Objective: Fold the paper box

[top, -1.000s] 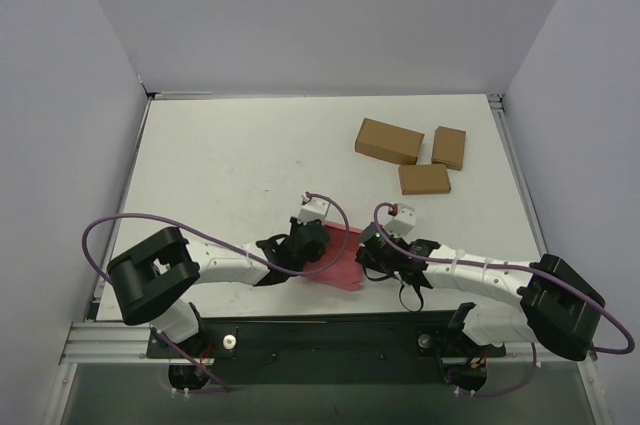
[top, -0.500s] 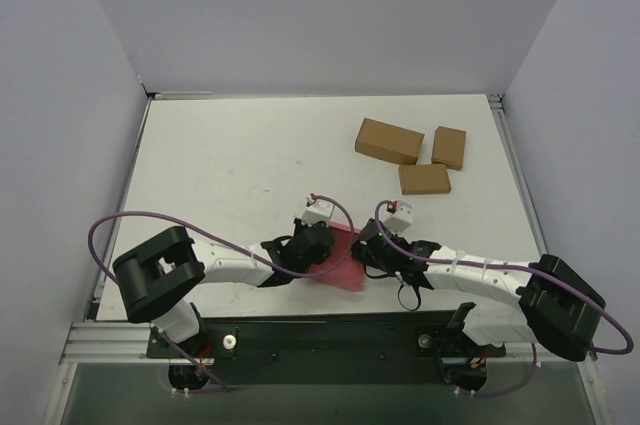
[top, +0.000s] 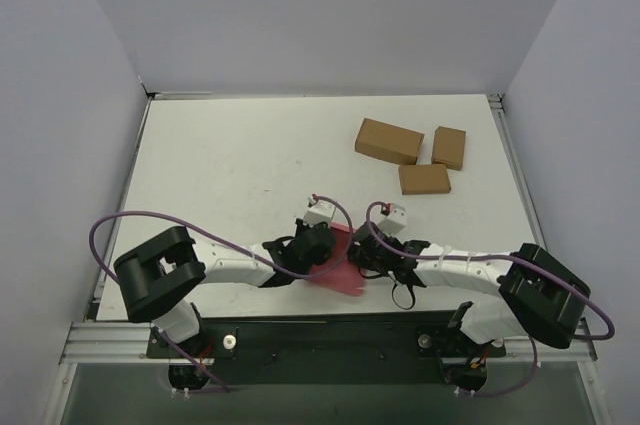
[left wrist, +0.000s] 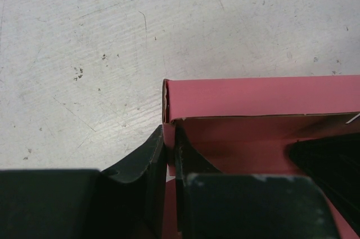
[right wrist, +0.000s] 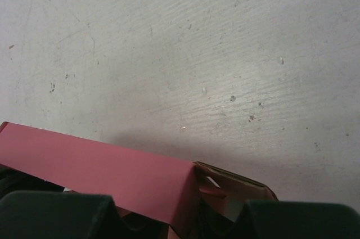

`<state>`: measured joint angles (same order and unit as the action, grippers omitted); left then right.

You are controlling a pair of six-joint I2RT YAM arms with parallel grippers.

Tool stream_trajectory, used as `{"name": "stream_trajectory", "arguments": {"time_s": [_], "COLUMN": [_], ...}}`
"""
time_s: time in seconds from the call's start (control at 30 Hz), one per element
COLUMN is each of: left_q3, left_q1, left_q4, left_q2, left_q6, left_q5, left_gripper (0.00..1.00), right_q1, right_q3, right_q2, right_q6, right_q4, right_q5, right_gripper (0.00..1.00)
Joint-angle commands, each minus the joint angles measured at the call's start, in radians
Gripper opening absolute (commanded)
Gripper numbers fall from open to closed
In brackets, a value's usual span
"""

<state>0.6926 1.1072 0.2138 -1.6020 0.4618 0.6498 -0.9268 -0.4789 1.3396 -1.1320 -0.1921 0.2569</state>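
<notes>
Right arm (top: 462, 270) now nearer paper box (top: 342, 267); left jaws tight on its wall, right jaws unclear

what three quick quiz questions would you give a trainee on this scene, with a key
1. How many brown boxes lie on the table? A two, B three, C five
2. True or false: the left gripper pinches a wall of the paper box.
3. Fill in: the paper box is ____ in colour.
Key: 1 B; 2 true; 3 pink
</notes>
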Motion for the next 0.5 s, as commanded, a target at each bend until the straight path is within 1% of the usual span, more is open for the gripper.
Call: {"name": "stream_trajectory", "arguments": {"time_s": [0.0, 0.07, 0.1, 0.13, 0.17, 0.2, 0.23, 0.27, 0.33, 0.43, 0.47], "left_q3": [0.044, 0.044, 0.041, 0.038, 0.033, 0.030, 0.027, 0.025, 0.022, 0.010, 0.005], "left_q1": [0.013, 0.006, -0.004, -0.012, -0.018, -0.030, -0.035, -0.038, -0.046, -0.049, -0.049], "left_q4": [-0.008, -0.014, -0.022, -0.025, -0.027, -0.030, -0.033, -0.037, -0.047, -0.045, -0.044], "left_q2": [-0.001, -0.001, 0.004, 0.005, 0.008, 0.013, 0.014, 0.016, 0.020, 0.027, 0.030], "left_q6": [-0.005, -0.002, 0.000, 0.001, 0.003, 0.003, 0.003, 0.003, 0.008, 0.011, 0.011], "left_q5": [-0.016, -0.015, -0.018, -0.022, -0.032, -0.035, -0.035, -0.033, -0.032, -0.032, -0.032], "left_gripper": [0.00, 0.00, 0.00, 0.00, 0.00, 0.00, 0.00, 0.00, 0.00, 0.00, 0.00], "right_q1": [-0.032, -0.067, -0.084, -0.098, -0.133, -0.147, -0.159, -0.184, -0.193, -0.191, -0.190], "right_q3": [-0.044, -0.070, -0.078, -0.096, -0.101, -0.105, -0.107, -0.104, -0.092, -0.078, -0.076], "right_q2": [-0.011, -0.048, -0.093, -0.117, -0.140, -0.186, -0.209, -0.232, -0.307, -0.417, -0.471], "right_q6": [0.014, 0.032, 0.047, 0.067, 0.075, 0.086, 0.090, 0.087, 0.096, 0.118, 0.162], "right_q4": [0.068, 0.132, 0.154, 0.178, 0.234, 0.252, 0.270, 0.311, 0.333, 0.384, 0.393], "right_q5": [0.046, 0.085, 0.103, 0.143, 0.159, 0.166, 0.185, 0.194, 0.199, 0.209, 0.217], "right_gripper": [0.20, 0.24, 0.25, 0.30, 0.33, 0.36, 0.42, 0.45, 0.52, 0.55, 0.55]}}
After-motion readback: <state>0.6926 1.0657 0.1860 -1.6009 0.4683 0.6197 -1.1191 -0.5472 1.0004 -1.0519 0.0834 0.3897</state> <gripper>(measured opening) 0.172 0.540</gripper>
